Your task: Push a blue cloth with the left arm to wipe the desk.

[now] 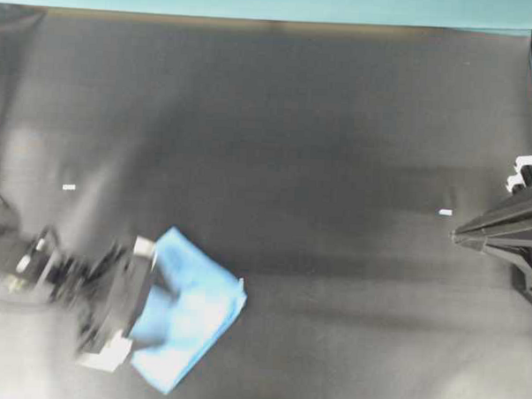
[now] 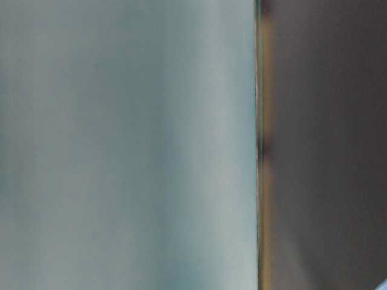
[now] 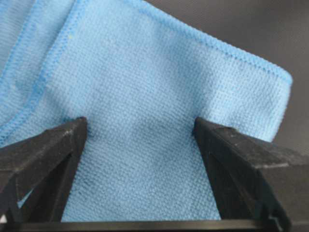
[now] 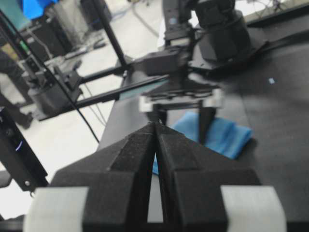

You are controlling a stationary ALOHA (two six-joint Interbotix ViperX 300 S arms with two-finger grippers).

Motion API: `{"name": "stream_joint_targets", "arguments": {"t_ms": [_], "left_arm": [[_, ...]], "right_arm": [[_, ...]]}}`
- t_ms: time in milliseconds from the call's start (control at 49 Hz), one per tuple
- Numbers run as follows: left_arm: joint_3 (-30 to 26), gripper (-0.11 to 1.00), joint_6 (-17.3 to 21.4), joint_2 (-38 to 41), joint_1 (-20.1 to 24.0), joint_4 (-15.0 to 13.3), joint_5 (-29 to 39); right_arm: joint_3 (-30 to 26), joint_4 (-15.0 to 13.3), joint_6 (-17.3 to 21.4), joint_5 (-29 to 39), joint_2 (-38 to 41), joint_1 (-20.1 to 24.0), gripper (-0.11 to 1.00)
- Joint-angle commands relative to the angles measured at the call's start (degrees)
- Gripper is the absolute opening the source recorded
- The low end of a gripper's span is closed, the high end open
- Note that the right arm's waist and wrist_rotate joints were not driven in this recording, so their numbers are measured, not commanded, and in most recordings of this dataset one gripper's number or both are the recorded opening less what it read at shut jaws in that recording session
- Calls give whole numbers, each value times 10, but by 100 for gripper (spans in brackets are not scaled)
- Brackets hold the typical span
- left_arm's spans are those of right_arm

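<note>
Overhead view: blue cloth (image 1: pixel 190 311) lies on the black counter (image 1: pixel 321 149) at lower left, the left arm's (image 1: pixel 33 264) jaws spread wide over it. Right gripper (image 1: pixel 459 234) is closed, well apart.

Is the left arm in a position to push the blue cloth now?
Probably yes. The left gripper is open with both fingers resting over the blue cloth, and the cloth lies between them.

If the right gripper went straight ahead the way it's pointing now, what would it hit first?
Probably the left gripper and the blue cloth beneath it. The right gripper, shut, points across bare desk towards them. The overhead view suggests the cloth lies slightly off that line, so it might pass beside it.
</note>
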Motion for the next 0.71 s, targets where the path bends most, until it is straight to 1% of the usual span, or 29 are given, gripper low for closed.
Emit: {"name": "stream_joint_targets", "arguments": {"t_ms": [0,122,184,306,408,490,592,694], "left_arm": [[-3,88,-18,0,-50,2,12],[-7,88,-39,-2,-88,2,14],[-11,88,-47,-2,-98,2,15],[-16,88,-68,-3,-109,2,15],[-18,88,-76,-4,-113,2,16],[-20,88,-73,-4,-113,2,15],[-26,88,-63,-7,-98,2,15],[-36,88,-40,-19,-88,3,16]], "right_arm": [[-4,3,0,-7,2,0,1],[-4,4,0,-8,2,0,1],[-4,4,0,-8,2,0,1],[-4,4,1,-9,1,0,1],[-4,4,0,-8,1,0,1],[-4,4,1,-9,1,0,1],[-4,4,0,-9,1,0,1],[-4,4,1,-9,1,0,1]]}}
